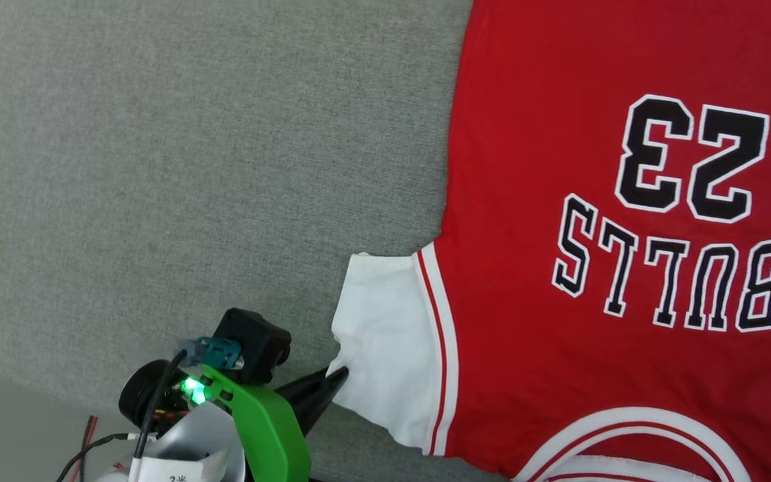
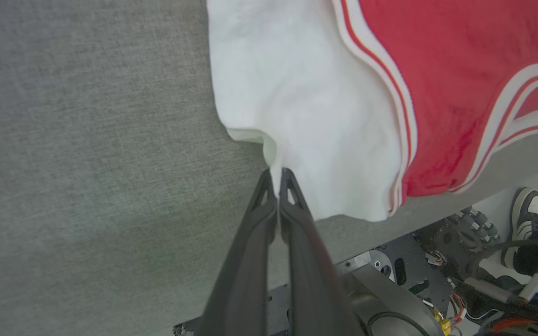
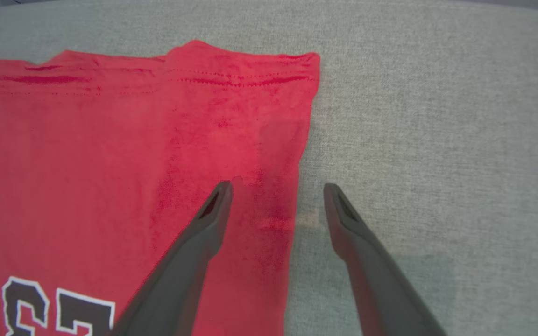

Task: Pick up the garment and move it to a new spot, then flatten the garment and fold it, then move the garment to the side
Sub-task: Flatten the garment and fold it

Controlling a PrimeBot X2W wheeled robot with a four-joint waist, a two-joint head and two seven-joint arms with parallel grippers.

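Pinching the white sleeve edge of the garment (image 2: 460,70) in my left gripper (image 2: 277,171), I have my right gripper (image 3: 277,185) spread astride its opposite side edge; the body lies between.

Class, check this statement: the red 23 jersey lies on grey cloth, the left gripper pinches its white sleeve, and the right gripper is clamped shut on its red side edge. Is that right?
Not quite. In the right wrist view the right gripper is open, its fingers straddling the red side edge of the jersey. The rest stands.
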